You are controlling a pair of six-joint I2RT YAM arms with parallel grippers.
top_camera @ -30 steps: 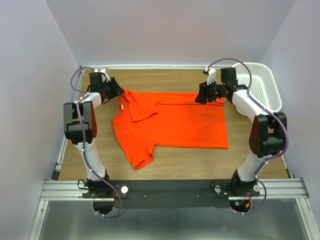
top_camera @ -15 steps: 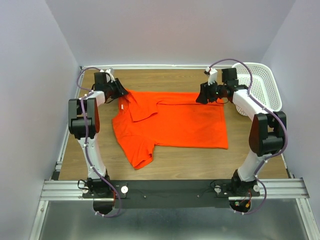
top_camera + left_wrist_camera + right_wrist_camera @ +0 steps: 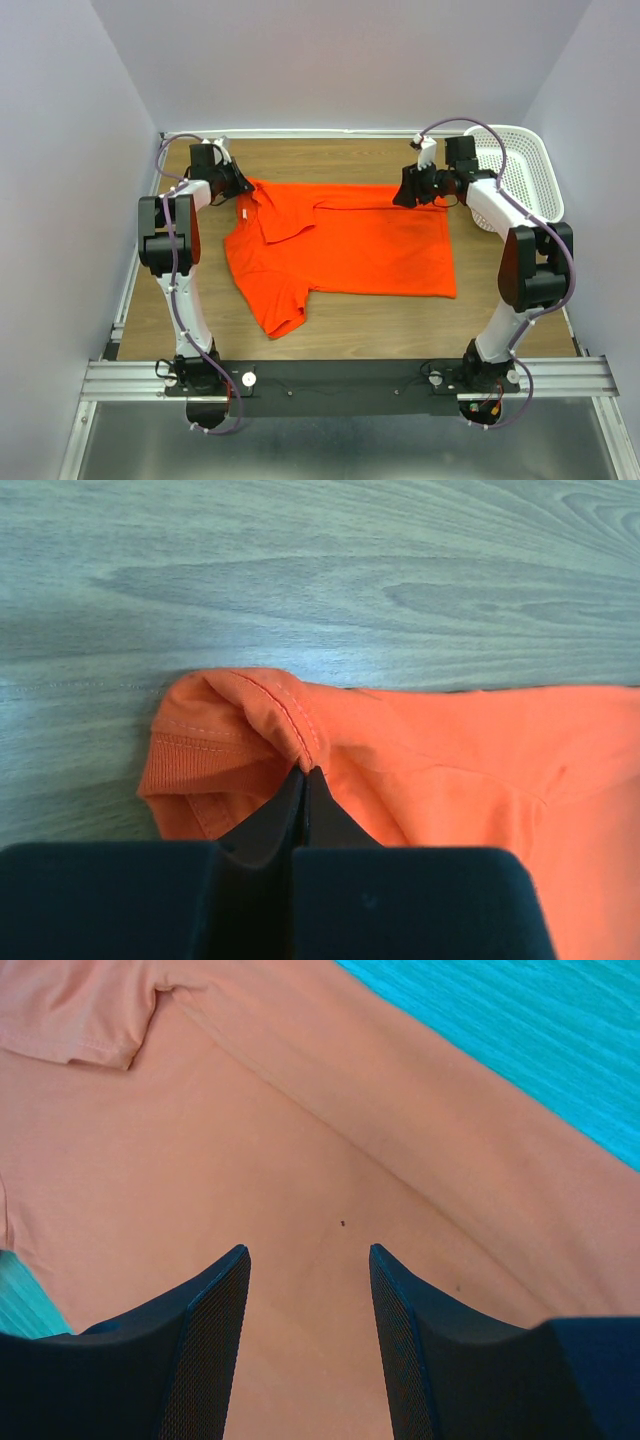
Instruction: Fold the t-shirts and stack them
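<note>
The t-shirt [image 3: 345,245] lies spread on the wooden table [image 3: 330,325], mostly flat, with its far edge partly doubled over and one sleeve pointing toward the arm bases at the left. I judge it light, limp and not slippery. It will sag from wherever I pinch it, so it wants two holds on hems or seams at matching corners, not mid-panel. My left gripper [image 3: 303,778] has its jaws closed on a bunched ridge of fabric beside a ribbed band at the far-left corner. My right gripper [image 3: 308,1260] hovers over the far-right part with jaws parted and nothing between them — the shirt's edge there looks the sensible bite. The white basket [image 3: 530,175] sits beyond the right arm, apart from the shirt.
</note>
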